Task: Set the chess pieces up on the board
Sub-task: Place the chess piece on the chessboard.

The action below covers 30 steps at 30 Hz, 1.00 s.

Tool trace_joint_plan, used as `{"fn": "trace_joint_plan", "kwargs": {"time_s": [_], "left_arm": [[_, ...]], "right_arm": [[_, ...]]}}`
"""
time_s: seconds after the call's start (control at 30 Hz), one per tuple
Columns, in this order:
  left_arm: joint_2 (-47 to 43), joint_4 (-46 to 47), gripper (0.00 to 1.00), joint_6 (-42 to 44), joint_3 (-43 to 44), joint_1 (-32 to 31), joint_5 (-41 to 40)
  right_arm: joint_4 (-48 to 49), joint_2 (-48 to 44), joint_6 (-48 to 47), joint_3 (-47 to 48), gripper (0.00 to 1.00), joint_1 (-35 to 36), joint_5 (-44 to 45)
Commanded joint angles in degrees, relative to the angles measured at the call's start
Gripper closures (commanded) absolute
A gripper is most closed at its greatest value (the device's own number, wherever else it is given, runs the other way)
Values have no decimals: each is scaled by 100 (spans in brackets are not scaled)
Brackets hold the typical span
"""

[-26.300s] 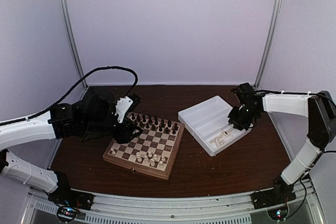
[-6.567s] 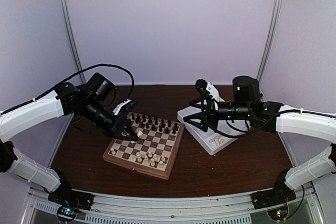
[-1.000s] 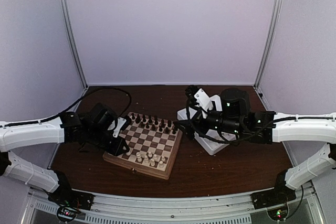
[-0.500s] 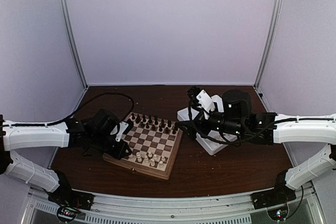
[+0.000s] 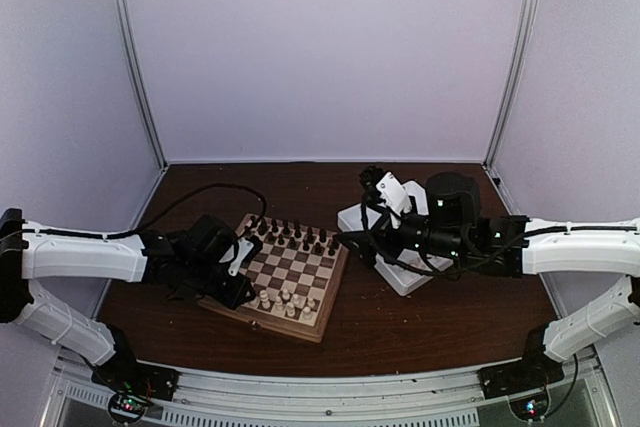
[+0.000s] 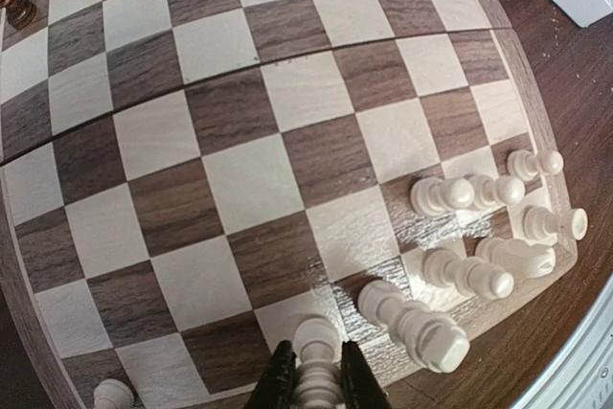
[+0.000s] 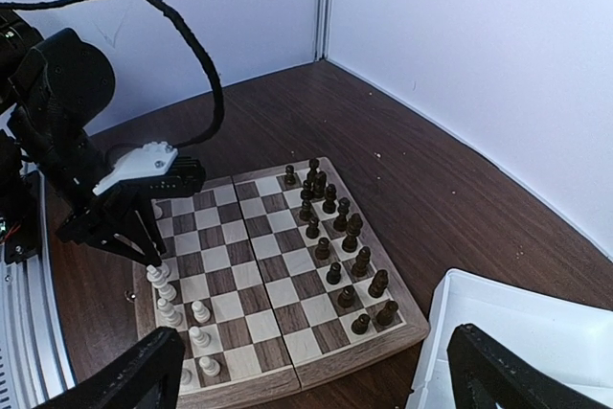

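Note:
The board (image 5: 262, 320) lies at centre-left of the table, also seen in the left wrist view (image 6: 239, 179) and the right wrist view (image 7: 278, 275). Several cream chess pieces (image 5: 285, 297) stand in its two near rows. My left gripper (image 6: 313, 356) is near the middle of the board's near edge. It is shut on an upright cream piece (image 6: 317, 335) whose base rests on a light square of the nearest row. Another cream piece (image 6: 412, 321) stands just to its right. My right gripper (image 7: 321, 380) hangs open and empty beyond the board's right edge (image 5: 350, 237).
Dark pieces (image 5: 295, 235) fill the board's two far rows (image 7: 335, 227). A white plastic tray (image 5: 410, 277) sits right of the board, mostly under my right arm; its corner (image 7: 517, 323) shows in the right wrist view. The left arm's black cable (image 7: 206, 74) arcs over the far-left table.
My left arm has slid slightly right along the board's near edge. My right arm has barely shifted.

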Motion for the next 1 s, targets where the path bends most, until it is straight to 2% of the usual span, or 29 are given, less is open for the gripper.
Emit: {"fn": "trace_joint_plan", "kwargs": {"time_s": [0.0,0.2,0.5,0.63,0.8,0.97], "left_arm": [[50,184,81,102,67,-45,-97],[29,30,66,123,156,-62,-110],[-335,-473,62,163,324,-89,-196],[-689,-876,59,200,472,-97,-359],[-1392,-1152,54,153,673,-92,-16],[-2046,-1257,43,64,876,-90,49]], "right_arm": [[110,-147,71,-56,0,-50,-7],[119,-139,71,-61,0,-46,-41],[69,-129,71,-56,0,-71,-63],[13,-176,56,-82,0,-136,-55],[-168,-301,35,-116,0,-322,64],[-458,-378,362,-171,0,-717,187]]}}
